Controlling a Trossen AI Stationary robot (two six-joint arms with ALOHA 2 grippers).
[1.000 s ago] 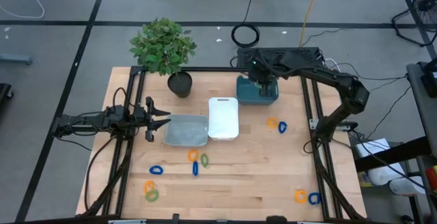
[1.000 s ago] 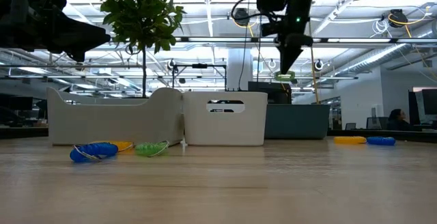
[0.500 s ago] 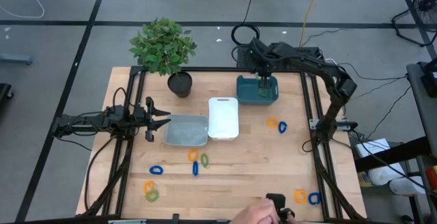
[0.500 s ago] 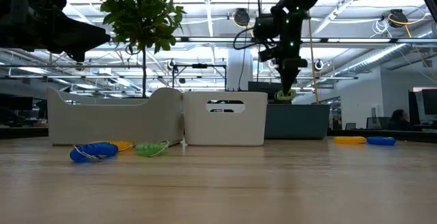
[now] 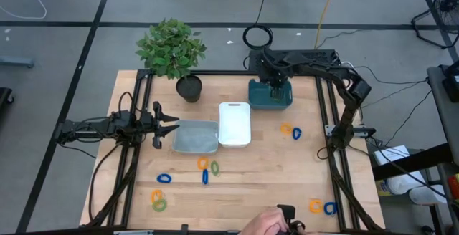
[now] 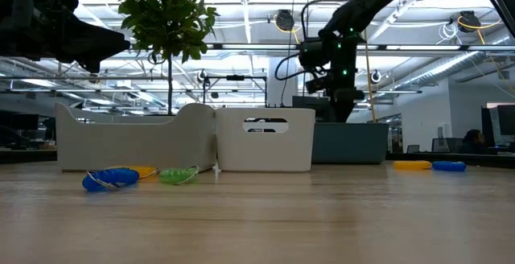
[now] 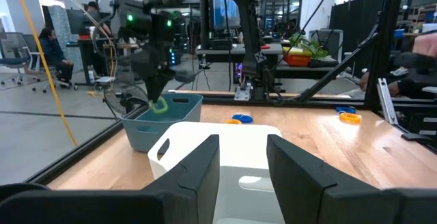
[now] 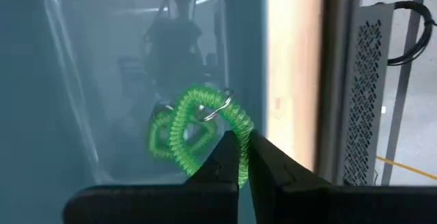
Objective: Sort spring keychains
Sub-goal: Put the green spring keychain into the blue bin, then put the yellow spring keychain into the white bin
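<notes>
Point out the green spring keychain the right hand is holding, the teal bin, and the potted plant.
green spring keychain (image 8: 198, 130), right wrist view, on its coil.
right hand (image 8: 243, 157), right wrist view, between its fingertips.
teal bin (image 5: 258, 100), high view, on its rim.
potted plant (image 5: 171, 46), high view, on its leaves.

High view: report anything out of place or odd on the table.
A person's hand reaches in at the table's near edge, holding a dark object. Otherwise nothing stands out: the trays sit upright, and the right hand holds a green keychain inside the teal bin.

right end effector (image 8: 244, 157) | pinching green spring keychain (image 8: 194, 132) | inside teal bin (image 8: 82, 80)
</notes>
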